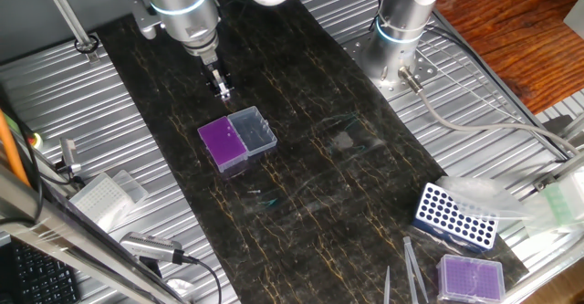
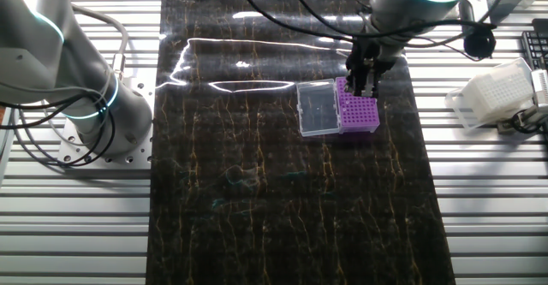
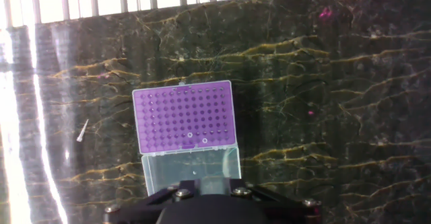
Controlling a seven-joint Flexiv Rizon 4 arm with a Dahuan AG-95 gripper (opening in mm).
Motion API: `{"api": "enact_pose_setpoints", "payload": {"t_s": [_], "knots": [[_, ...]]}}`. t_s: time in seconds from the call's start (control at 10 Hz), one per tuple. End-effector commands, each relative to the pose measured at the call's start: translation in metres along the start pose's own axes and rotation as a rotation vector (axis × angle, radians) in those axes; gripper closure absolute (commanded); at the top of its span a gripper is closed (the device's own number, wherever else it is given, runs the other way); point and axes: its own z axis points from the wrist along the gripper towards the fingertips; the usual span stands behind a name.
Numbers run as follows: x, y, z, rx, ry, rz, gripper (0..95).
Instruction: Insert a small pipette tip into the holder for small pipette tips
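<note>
Nearest the hand camera sits the dark body of the gripper (image 1: 222,89), and just beyond it the clear lid flap (image 3: 194,171) lies folded open, hinged to the holder for small pipette tips (image 3: 186,116). That deep-purple box rests flat on the dark marbled tabletop (image 2: 282,216). Two holes in its bottom rows show pale rings. Off to the left of the box in the hand view, well apart from it, a small pipette tip (image 3: 81,130) lies on its side — thin, pale and tilted. From the fixed views the gripper hangs well above the box's far edge; whether its jaws are wide or narrow I cannot tell. Over at the tabletop's corner stands a blue rack (image 1: 455,216) with a paler purple box (image 1: 471,277) beside it.
</note>
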Motion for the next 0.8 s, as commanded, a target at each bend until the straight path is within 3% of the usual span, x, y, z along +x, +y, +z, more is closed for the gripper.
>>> {"api": "enact_pose_setpoints", "payload": {"t_s": [0.1, 0.5, 0.8], "knots": [[0.0017, -0.0004, -0.0001, 0.009, -0.002, 0.006, 95.0], [0.001, 0.0001, 0.0004, 0.03, -0.017, 0.002, 95.0], [-0.0073, 0.0062, 0.0056, 0.055, -0.024, 0.013, 95.0]]}}
